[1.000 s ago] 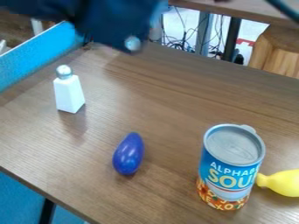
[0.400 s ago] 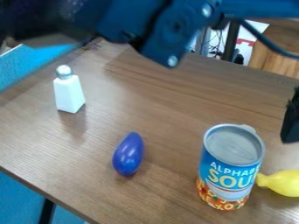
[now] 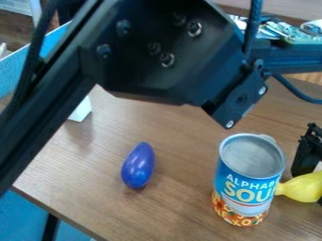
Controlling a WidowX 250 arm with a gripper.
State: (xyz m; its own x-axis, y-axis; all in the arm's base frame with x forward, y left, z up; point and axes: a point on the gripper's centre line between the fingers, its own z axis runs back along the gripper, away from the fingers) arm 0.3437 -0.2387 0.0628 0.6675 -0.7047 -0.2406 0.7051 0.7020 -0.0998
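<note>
And here at the right edge is the black tool (image 3: 306, 154), down low at the yellow bulb-shaped object (image 3: 304, 188); whether it stands wide, narrow or has a hold, I cannot tell; the yellow object lies on its side just right of the can (image 3: 250, 181), rounded body cut by the edge of view, narrow neck pointing left at the can's side; whether neck and can touch, I cannot tell either; the can stands upright on the brown wood-grain worktop (image 3: 173, 141), grey lid up, blue label above an orange-patterned base; over to its left, well apart, lies a glossy blue-purple egg-shaped object (image 3: 138, 165), narrower end towards the top of view; farther back on the left, a white object (image 3: 81, 112) peeks out, its upper part hidden behind the big black arm (image 3: 166, 52); that arm spans the upper left and middle, with a dark cable (image 3: 297, 89) curving off on the right.
</note>
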